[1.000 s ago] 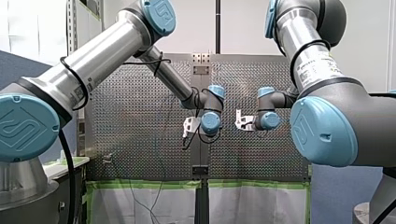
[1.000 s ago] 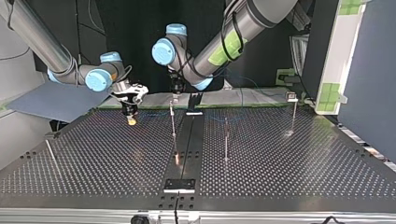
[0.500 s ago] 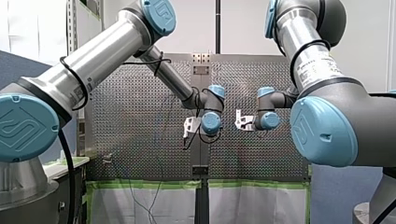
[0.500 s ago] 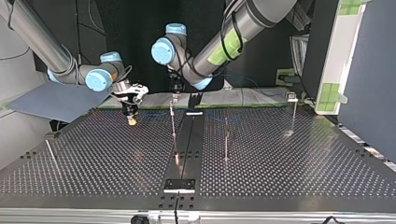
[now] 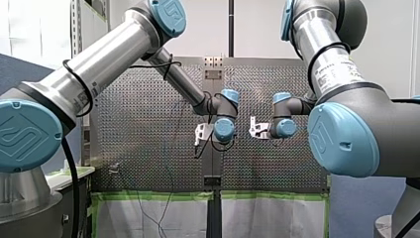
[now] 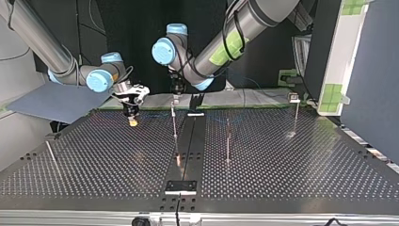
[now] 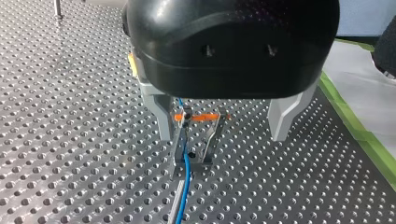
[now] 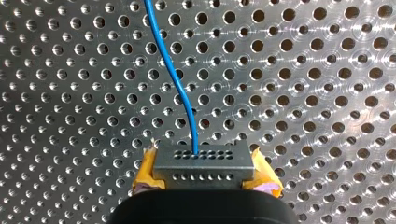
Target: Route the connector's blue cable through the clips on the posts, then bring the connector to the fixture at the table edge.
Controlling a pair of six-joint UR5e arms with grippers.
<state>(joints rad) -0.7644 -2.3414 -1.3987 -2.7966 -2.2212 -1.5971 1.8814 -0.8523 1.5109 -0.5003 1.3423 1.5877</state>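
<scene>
In the right wrist view, right gripper [image 8: 203, 170] clamped by its yellow pads [image 8: 145, 170] on the grey connector [image 8: 203, 158], poised in front of the upright perforated table [image 8: 303, 70]. Blue cable [image 8: 175, 79] rising from the connector's top face and curving away across the holes. In the left wrist view, left gripper [image 7: 222, 134] with metal fingers [image 7: 282, 114] spread wide and grasping nothing, straddling a clip [image 7: 201, 140] atop a post [image 7: 173, 210]. Same cable running past the clip's orange bar [image 7: 205, 116] and on alongside the post.

Shiny metal table [image 8: 303, 93], matt grey connector [image 8: 203, 161]
</scene>
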